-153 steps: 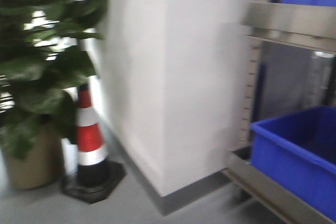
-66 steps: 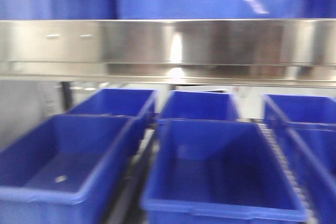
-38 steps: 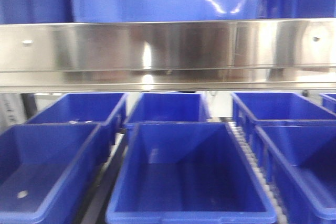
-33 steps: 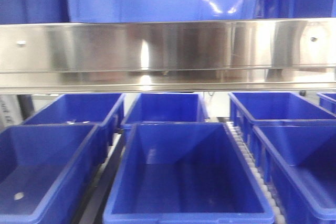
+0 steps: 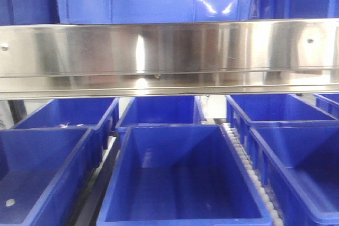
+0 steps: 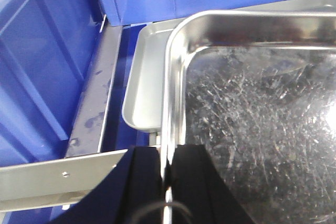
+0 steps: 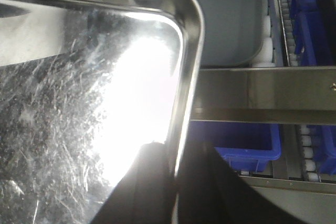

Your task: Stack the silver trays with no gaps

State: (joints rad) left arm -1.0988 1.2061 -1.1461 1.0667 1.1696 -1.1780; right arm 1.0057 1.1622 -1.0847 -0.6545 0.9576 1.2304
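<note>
Steel fills both wrist views: in the left wrist view a scratched, shiny tray (image 6: 252,119) takes up the right of the frame, and the left gripper (image 6: 167,156) at the bottom edge is closed tight on its left rim, one black finger (image 6: 144,182) outside the rim and the other inside. A second tray (image 6: 144,87) lies lower, its rounded corner showing past the upper left of the held one, so the two are not lined up. Blue bins (image 6: 47,61) stand at the left, above a steel rail (image 6: 58,179). In the right wrist view the right gripper (image 7: 176,163) at the bottom centre is clamped on the tray's (image 7: 79,103) right rim. In the front view the steel rail (image 5: 169,51) crosses the middle, with rows of blue bins (image 5: 180,173) below; a tray's edge shows at the top, but no grippers show there.
</note>
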